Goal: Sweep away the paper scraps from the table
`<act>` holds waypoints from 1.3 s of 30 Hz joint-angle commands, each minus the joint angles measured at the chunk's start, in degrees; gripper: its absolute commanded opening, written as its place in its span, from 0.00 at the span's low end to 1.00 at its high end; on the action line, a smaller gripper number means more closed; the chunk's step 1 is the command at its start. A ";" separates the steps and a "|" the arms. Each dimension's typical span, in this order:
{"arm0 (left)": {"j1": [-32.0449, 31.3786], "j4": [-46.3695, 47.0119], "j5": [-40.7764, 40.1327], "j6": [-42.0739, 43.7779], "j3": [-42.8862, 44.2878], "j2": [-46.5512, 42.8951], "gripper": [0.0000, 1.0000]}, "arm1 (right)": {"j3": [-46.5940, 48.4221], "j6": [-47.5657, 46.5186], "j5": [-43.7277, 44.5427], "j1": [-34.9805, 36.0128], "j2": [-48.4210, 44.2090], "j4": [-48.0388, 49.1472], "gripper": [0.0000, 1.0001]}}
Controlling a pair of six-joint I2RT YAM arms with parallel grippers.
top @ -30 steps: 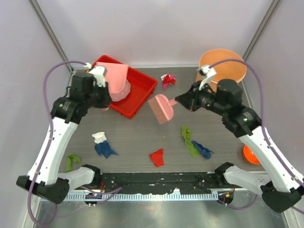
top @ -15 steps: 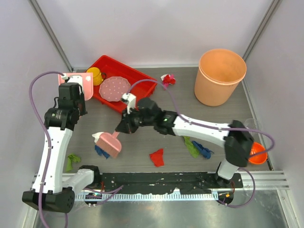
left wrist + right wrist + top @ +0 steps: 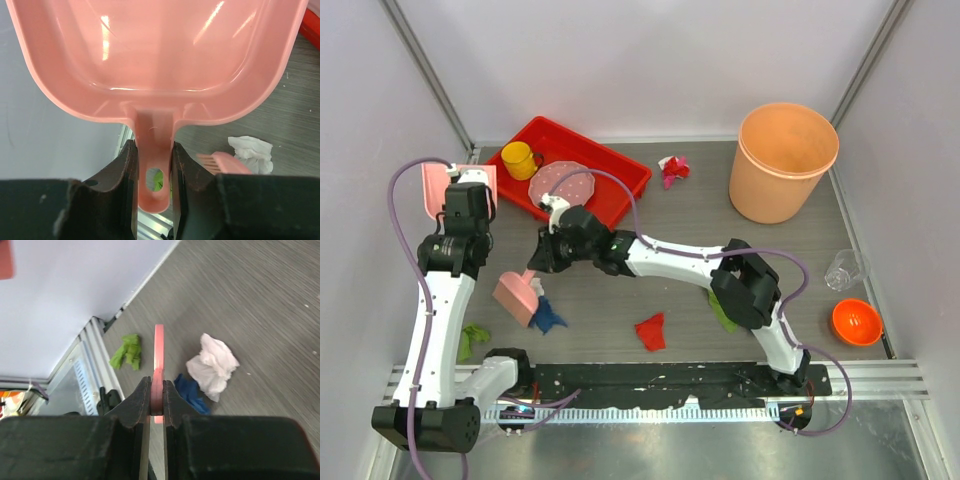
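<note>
Left gripper (image 3: 154,165) clamped on dustpan (image 3: 155,60) at 10 o'clock, red tray (image 3: 616,170) at 11 holding yellow cup (image 3: 521,158) and dotted plate (image 3: 565,182), right gripper (image 3: 156,395) pinching brush (image 3: 517,295) beside paper scraps (image 3: 548,318) at 8, others on table (image 3: 600,320) at 6 and 12, orange bucket (image 3: 785,160) at 1.

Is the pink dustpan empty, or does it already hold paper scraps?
Empty. The left wrist view shows the dustpan bare and shiny inside, with nothing lying in it.

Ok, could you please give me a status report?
Left claw shut on dustpan, empty. Right claw shut on brush, beside white scrap and blue scrap. Red scrap lies apart, nothing blocking.
</note>
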 commanded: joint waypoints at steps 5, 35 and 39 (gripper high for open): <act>0.35 3.44 -0.72 0.39 0.53 -0.63 0.00 | -0.97 0.28 8.11 -2.82 -1.65 -6.53 0.01; 0.44 2.48 1.21 -0.13 1.85 -0.81 0.00 | -31.60 -10.61 4.24 -22.08 -45.34 -17.88 0.01; 1.14 3.00 0.86 0.22 2.37 -0.98 0.00 | -25.35 -10.02 0.31 -16.28 -43.06 -12.27 0.01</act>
